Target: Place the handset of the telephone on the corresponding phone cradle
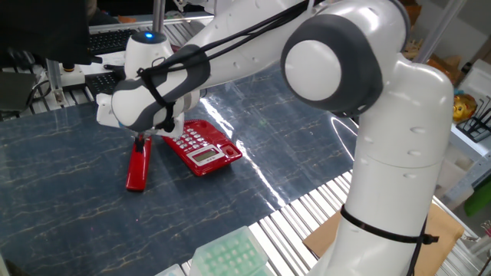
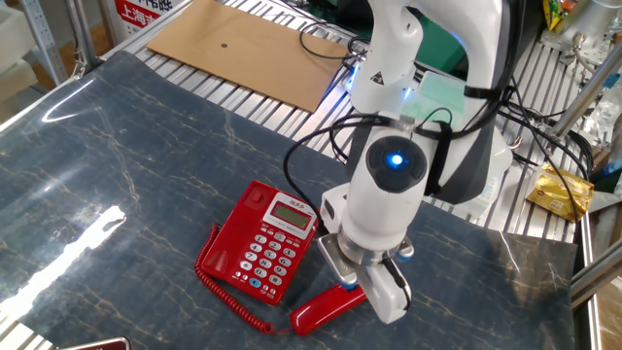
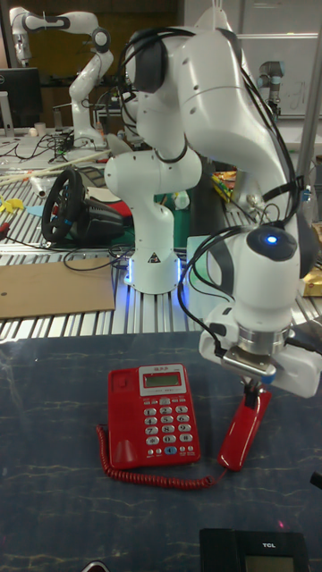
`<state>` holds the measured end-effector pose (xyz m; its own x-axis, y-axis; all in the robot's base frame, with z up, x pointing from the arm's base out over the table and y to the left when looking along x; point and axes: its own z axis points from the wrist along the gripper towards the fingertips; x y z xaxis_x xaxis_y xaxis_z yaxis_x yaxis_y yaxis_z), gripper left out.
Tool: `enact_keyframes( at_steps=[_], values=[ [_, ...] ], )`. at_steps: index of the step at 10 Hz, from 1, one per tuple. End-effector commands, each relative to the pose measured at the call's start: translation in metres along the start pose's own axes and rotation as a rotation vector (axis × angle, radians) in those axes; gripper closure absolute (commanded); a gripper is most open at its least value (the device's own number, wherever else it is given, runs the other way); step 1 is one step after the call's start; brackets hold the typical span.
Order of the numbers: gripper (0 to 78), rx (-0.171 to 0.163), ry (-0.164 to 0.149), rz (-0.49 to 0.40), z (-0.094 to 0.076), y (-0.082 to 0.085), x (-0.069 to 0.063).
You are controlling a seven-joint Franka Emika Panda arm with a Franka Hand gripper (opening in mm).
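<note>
One "TCL" label, black phone [image 3: 253, 547].

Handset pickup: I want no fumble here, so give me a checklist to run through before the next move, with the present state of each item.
1. Handset lies flat on the table, beside the telephone: ok.
2. End effector sits over the handset's far end: ok.
3. Fingers closed on the handset: cannot tell, the views do not show them clearly enough.
4. Cradle left of the keypad is free: ok.
5. Cord runs loose, not wrapped around the arm: ok.
</note>
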<state>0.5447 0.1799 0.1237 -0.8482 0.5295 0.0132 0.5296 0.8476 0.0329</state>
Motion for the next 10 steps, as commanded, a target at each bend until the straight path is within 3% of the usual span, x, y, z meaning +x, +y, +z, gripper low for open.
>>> enact_keyframes(
  at_steps=[1,10],
  values=[
    [77.6,-0.007,-0.01,-0.006,0.0128,-0.002,-0.0058],
    [77.6,-0.009,-0.007,0.02,0.0168,-0.0031,-0.0068]
  ],
)
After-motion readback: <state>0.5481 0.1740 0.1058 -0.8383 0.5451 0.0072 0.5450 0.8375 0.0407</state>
